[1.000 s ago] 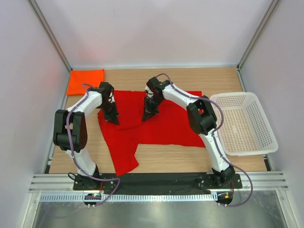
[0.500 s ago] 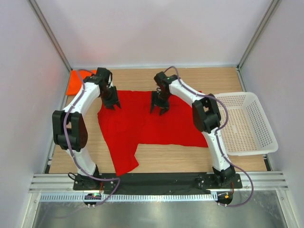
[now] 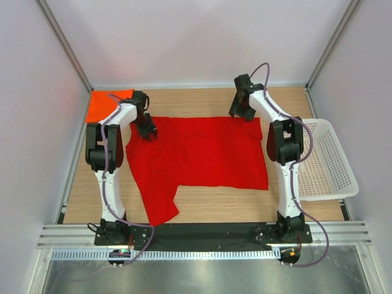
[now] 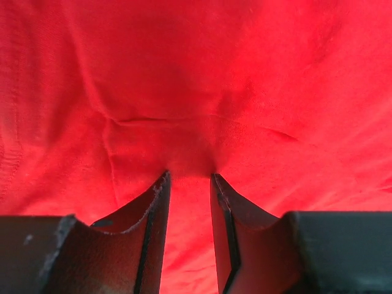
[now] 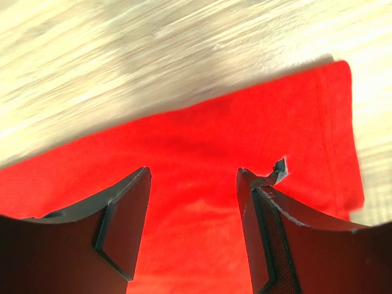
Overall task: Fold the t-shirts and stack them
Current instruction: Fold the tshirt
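The deeper red t-shirt (image 3: 196, 153) lies spread flat across the wooden table (image 3: 196, 98), one part trailing toward the near edge at the left. The bright orange t-shirt (image 3: 101, 105) sits folded in the back left corner. My left gripper (image 3: 147, 130) is down on the red shirt's back left part; in the left wrist view its jaws (image 4: 190, 174) stand a little apart, tips on the puckered red cloth (image 4: 196, 73). My right gripper (image 3: 242, 111) hovers over the shirt's back right corner, open (image 5: 193, 171), with red cloth (image 5: 202, 135) below and nothing between its fingers.
A white mesh basket (image 3: 334, 177) stands at the right edge of the table, partly behind my right arm. Bare wood (image 5: 153, 55) runs along the back beyond the red shirt. Pale walls close in on three sides.
Both grippers have opened and let go of the red shirt. They moved apart and toward the back, left to the back left, right to the back right. The shirt's far part lies about as wide as before.
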Tool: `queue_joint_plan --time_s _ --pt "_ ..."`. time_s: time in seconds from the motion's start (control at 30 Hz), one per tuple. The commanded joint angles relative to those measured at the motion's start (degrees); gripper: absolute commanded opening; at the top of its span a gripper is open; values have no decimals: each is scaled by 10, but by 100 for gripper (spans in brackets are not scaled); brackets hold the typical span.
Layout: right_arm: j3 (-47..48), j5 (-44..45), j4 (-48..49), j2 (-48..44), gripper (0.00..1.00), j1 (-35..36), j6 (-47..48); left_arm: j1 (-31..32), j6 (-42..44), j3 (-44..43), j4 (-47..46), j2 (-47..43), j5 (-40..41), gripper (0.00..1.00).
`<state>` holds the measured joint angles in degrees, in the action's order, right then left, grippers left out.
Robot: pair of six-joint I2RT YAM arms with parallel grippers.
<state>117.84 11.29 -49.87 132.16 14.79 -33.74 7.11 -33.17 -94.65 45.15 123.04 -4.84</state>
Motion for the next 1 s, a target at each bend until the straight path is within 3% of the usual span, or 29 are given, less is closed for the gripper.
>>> queue_joint_plan --time_s 0.0,0.27,0.6,0.83,0.97 --pt "1 38 28 24 64 2 15 -22 -23 -16 -6 8 28 34" --pt "-8 9 57 79 65 -33 34 -34 -15 17 4 28 44 34" --pt "161 -46 1 147 66 -34 130 -35 -22 6 6 -16 12 37" --pt "179 -8 -89 55 73 -22 124 -34 -22 42 12 -119 2 48" --pt "92 5 -90 -23 78 -8 129 -34 -1 70 -2 -175 13 49"
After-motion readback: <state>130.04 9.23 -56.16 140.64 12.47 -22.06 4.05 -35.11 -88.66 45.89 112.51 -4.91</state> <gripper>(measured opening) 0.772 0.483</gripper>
